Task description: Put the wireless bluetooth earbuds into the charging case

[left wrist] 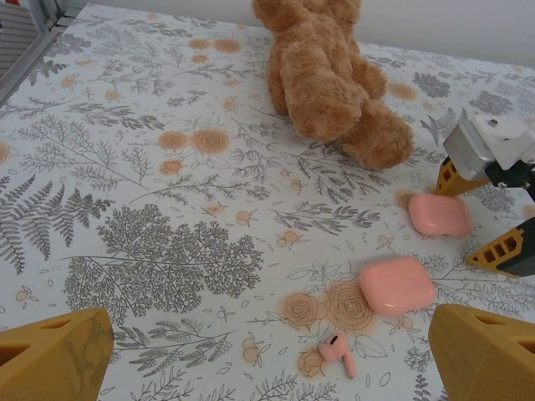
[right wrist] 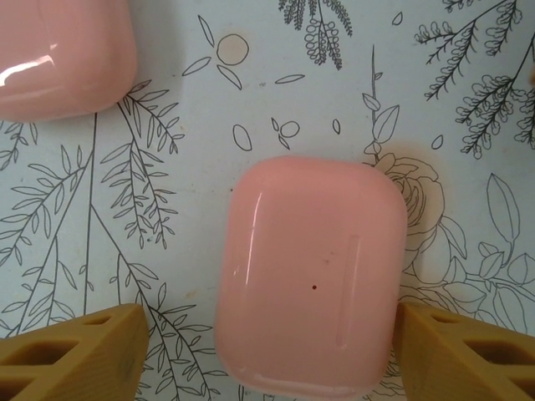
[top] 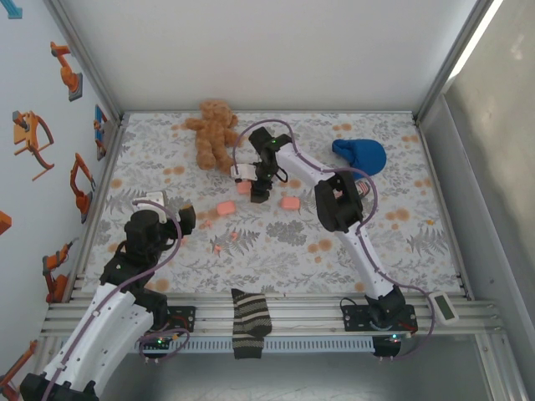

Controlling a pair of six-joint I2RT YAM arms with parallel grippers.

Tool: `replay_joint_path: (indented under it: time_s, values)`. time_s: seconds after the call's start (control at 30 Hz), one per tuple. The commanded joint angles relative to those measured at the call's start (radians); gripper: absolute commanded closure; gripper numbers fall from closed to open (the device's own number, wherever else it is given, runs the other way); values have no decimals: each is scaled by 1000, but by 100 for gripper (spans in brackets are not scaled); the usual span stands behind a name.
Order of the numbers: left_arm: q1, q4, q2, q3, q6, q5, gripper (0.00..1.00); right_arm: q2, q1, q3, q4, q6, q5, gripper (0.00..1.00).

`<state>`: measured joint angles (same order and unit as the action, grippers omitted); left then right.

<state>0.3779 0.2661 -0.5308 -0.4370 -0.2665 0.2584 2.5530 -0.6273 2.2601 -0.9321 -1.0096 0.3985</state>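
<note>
Jaws of the right gripper (right wrist: 267,324) are spread, straddling the charging case (right wrist: 311,276) mid-counter across its short side, not yet pinching. One earbud (left wrist: 337,352) lies toward the near edge, just ahead of the left gripper (left wrist: 267,347), jaws wide, empty.

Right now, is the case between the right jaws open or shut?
Shut: the case lies flat, its shell whole, no earbud wells showing.

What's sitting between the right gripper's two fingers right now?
A pink charging case, lying flat on the floral tablecloth, sits between the fingers of the right gripper; the right wrist view shows it.
</note>
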Motion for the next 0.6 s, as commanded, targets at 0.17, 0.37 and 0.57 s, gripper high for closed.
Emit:
replay_joint_path:
  time_s: [0.17, 0.37, 0.57]
  values:
    - [-13, -28, -3, -26, 12, -28, 4, 24, -9, 28, -12, -13, -26, 30]
    - [-18, -30, -7, -26, 12, -33, 4, 27, -13, 35, 11, -9, -22, 33]
    - [-24, -34, -7, -25, 12, -39, 4, 33, -14, 50, 17, -3, -16, 38]
